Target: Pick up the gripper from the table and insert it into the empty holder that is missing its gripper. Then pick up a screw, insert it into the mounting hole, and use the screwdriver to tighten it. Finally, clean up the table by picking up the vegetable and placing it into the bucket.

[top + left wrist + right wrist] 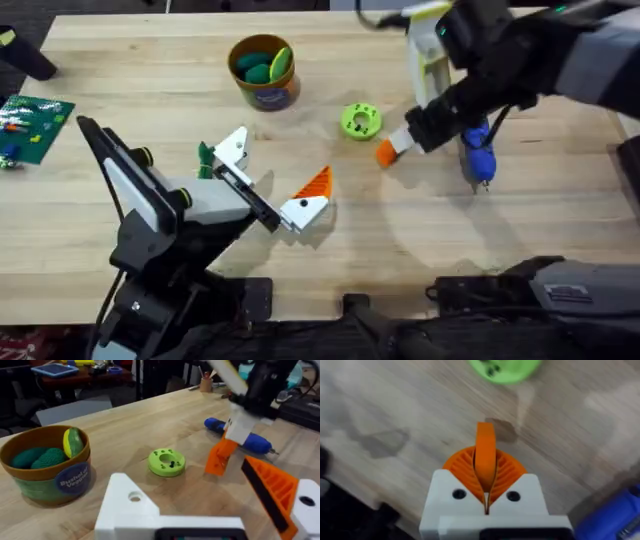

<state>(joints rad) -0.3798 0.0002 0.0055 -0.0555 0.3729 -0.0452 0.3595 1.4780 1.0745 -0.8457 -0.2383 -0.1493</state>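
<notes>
Right pincer is clamped on the gripper, lifted over the table toward its right edge, orange tip pointing down. Left pincer stands apart near the front edge, one side a bare white holder. Beside the right pincer lies the blue screwdriver. Near the back edge stands the bucket.
</notes>
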